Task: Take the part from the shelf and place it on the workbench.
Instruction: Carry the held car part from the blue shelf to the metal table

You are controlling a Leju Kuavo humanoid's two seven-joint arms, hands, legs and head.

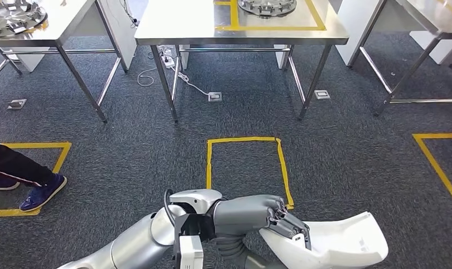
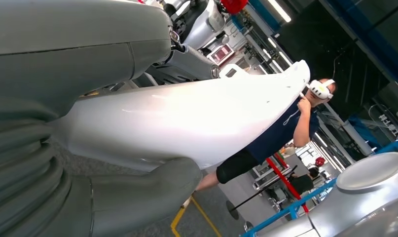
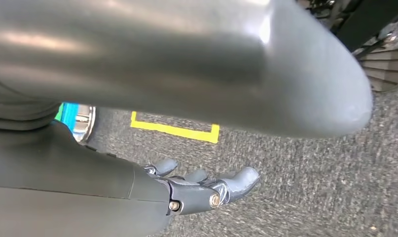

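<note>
The left hand (image 1: 268, 216) gripped the glossy white curved plastic panel (image 1: 341, 244) at its near edge. The panel appeared light, rigid and slippery. The right hand (image 3: 206, 190) held nothing, fingers loosely extended.

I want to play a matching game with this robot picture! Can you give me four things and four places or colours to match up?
Things:
1. white part
2. round metal disc
3. yellow tape square
4. blue shoe

Places or states:
A. stuck on the grey carpet, in front of the robot
B. held by the left hand
C. on a person's foot, far left
D. lying on the middle steel table

Pairs: 1-B, 2-D, 3-A, 4-C
</note>
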